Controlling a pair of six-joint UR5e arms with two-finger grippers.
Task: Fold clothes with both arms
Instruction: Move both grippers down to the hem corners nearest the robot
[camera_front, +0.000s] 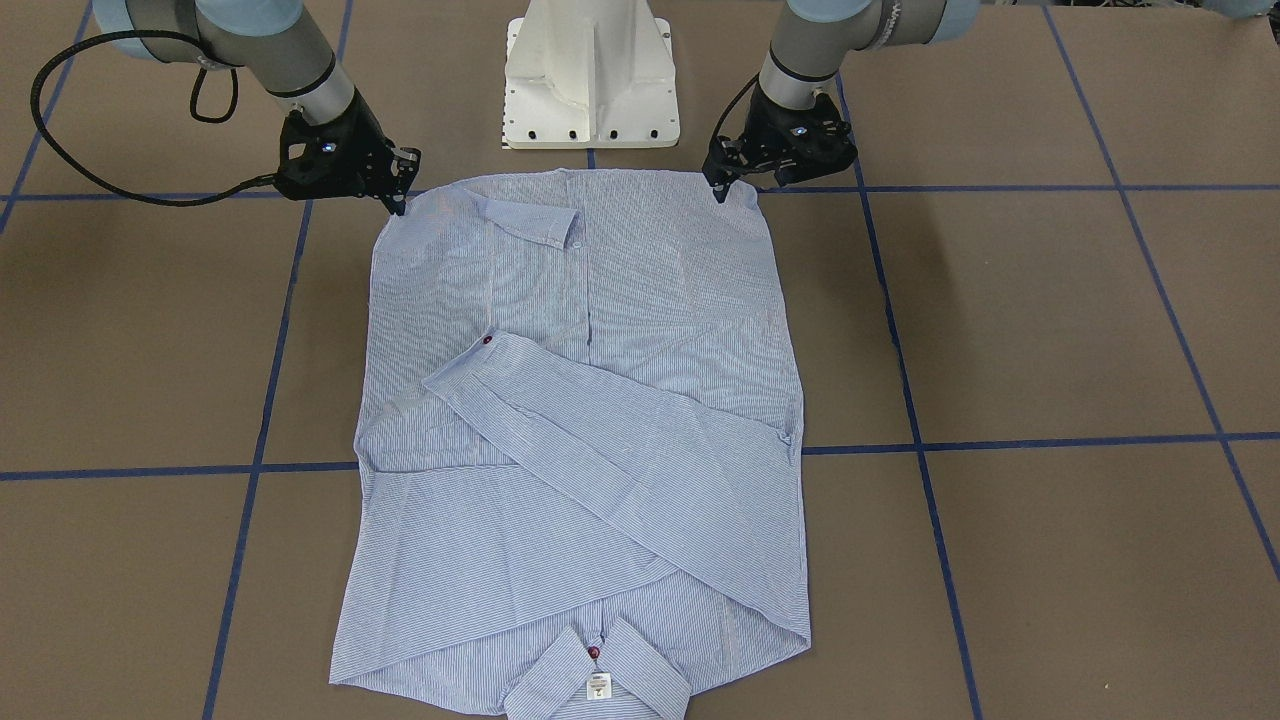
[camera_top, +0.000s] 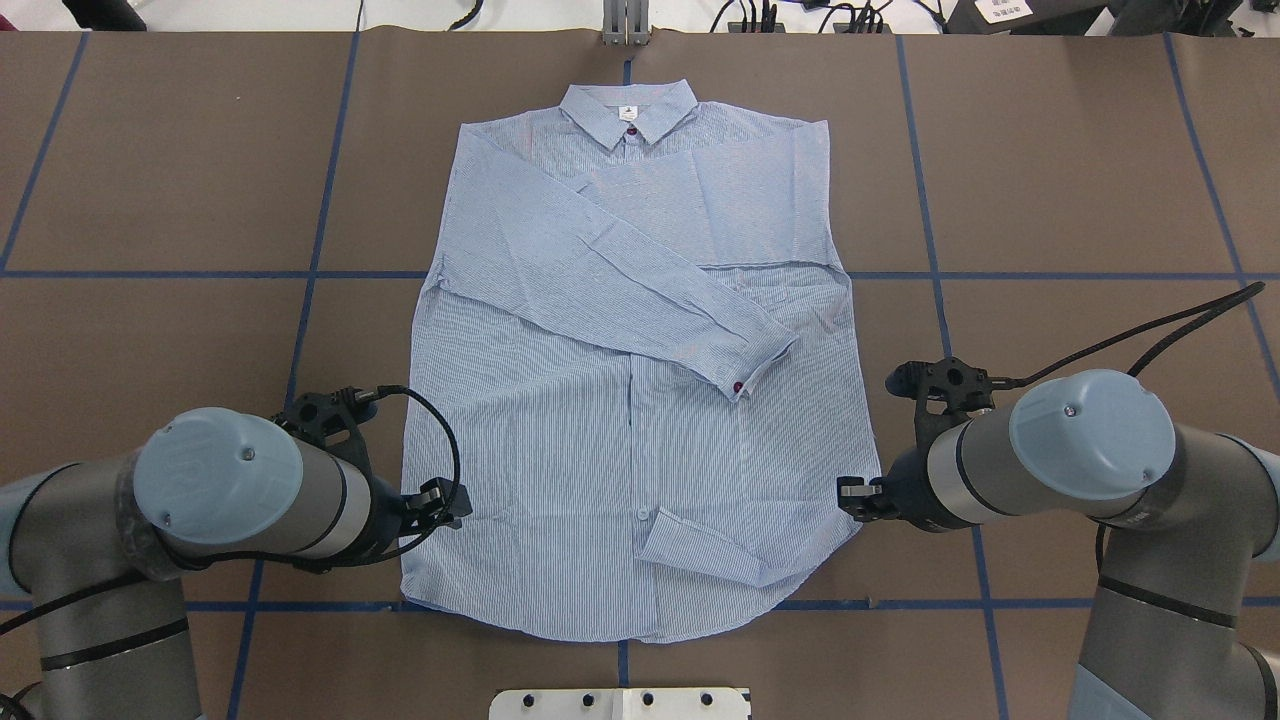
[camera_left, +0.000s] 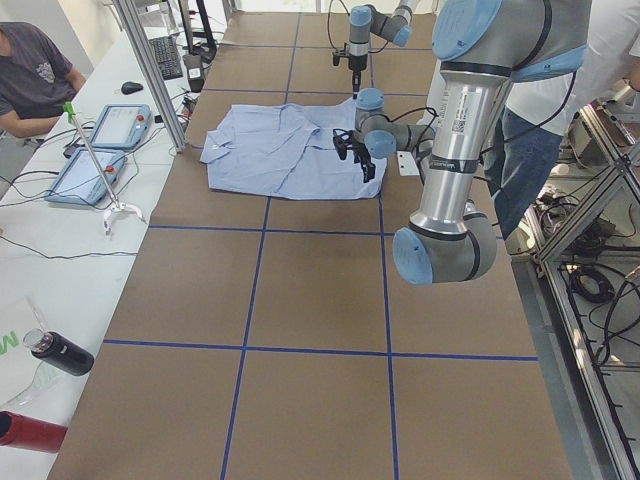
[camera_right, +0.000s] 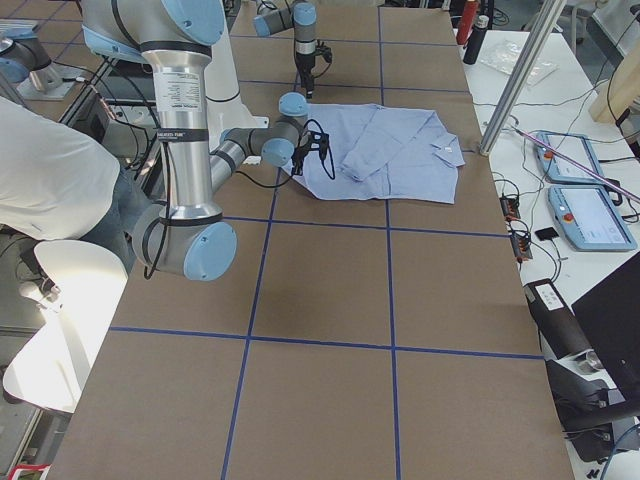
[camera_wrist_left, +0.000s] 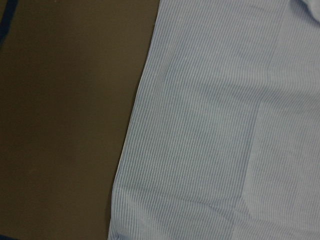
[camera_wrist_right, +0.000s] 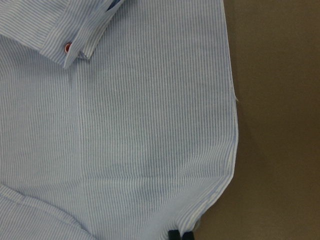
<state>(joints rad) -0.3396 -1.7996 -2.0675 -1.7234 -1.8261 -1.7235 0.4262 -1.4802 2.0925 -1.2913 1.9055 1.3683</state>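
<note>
The left arm (camera_top: 220, 490) and right arm (camera_top: 1050, 450) bend low, wrists tipped down at the near hem corners of the shirt (camera_front: 600, 480). The right gripper (camera_front: 400, 203) pinches the hem, tips together. The left gripper (camera_front: 720, 188) is open above the other corner. The shirt lies flat on the table (camera_front: 1050, 330), sleeves (camera_front: 600, 450) folded across, collar (camera_top: 628, 108) farthest.

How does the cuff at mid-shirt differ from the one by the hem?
The mid-shirt cuff ends the sleeve laid diagonally across the front and shows a dark red button. The hem cuff lies nearer the right gripper, with no red button showing. Both lie flat on the shirt.
</note>
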